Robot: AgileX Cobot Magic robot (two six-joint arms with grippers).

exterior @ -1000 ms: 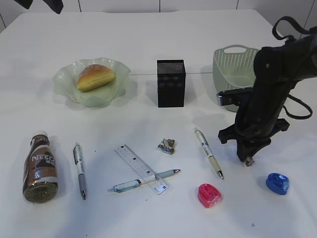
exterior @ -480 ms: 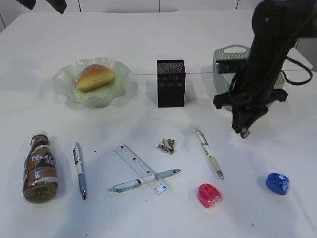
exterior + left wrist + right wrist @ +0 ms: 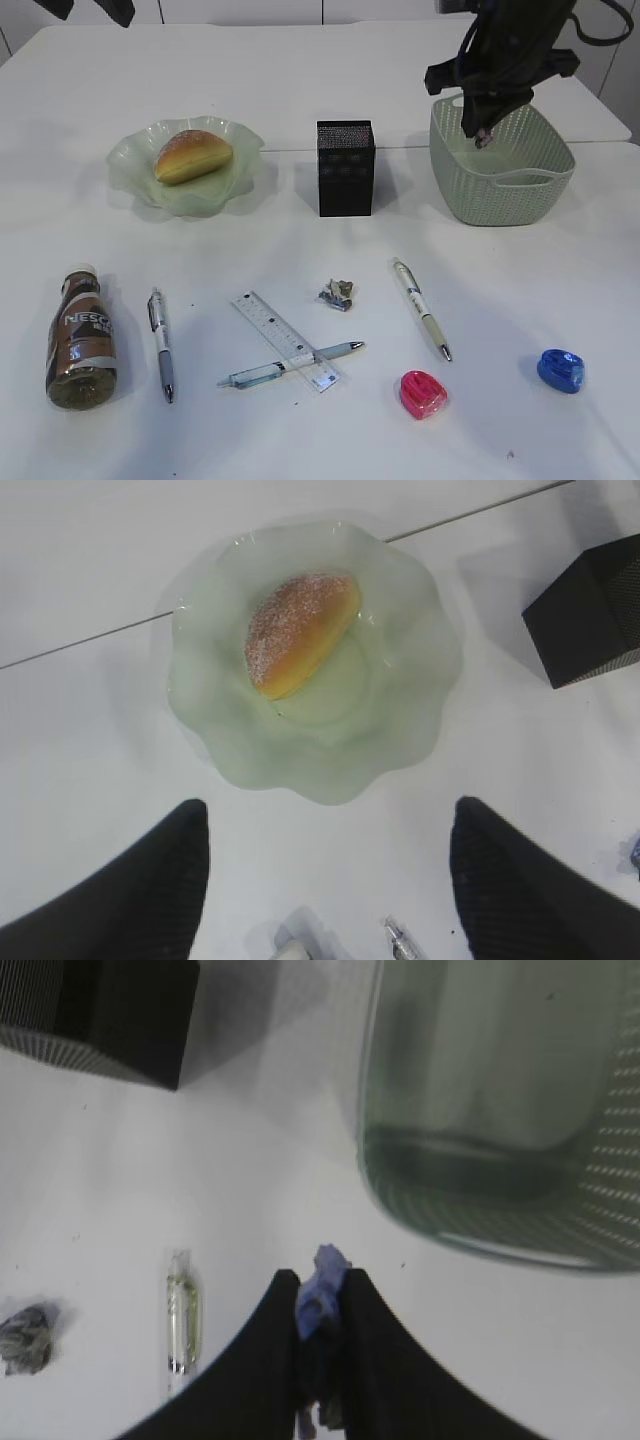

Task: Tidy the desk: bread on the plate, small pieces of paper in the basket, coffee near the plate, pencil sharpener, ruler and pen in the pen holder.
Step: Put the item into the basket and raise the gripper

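Right gripper point(image 3: 486, 137) pinched shut on a small purple paper scrap point(image 3: 320, 1298) (poking out between the fingertips), moving toward the green basket point(image 3: 500, 190). Left gripper point(image 3: 325, 880) wide open and empty, high above the bread point(image 3: 298, 632) on the plate point(image 3: 400, 730).

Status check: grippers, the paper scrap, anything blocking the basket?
Right gripper shut on paper scrap, moving toward basket. Left gripper open, empty, over plate. Basket unobstructed.
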